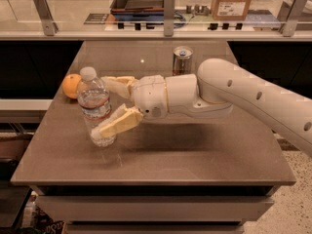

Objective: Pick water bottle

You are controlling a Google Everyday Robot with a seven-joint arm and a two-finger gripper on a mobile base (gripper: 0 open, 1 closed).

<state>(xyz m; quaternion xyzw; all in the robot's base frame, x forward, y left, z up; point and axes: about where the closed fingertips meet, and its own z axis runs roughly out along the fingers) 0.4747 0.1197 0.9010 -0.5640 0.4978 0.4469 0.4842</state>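
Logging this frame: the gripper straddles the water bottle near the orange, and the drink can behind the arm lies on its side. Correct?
Not quite: the camera view shows the drink can standing upright. The gripper does straddle the water bottle near the orange.

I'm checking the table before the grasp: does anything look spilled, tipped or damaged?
Nothing stands out. The clear ribbed plastic water bottle stands upright, white cap on, with no spill on the brown table. The gripper straddles it, fingers open. The round orange fruit and upright silver drink can sit apart.
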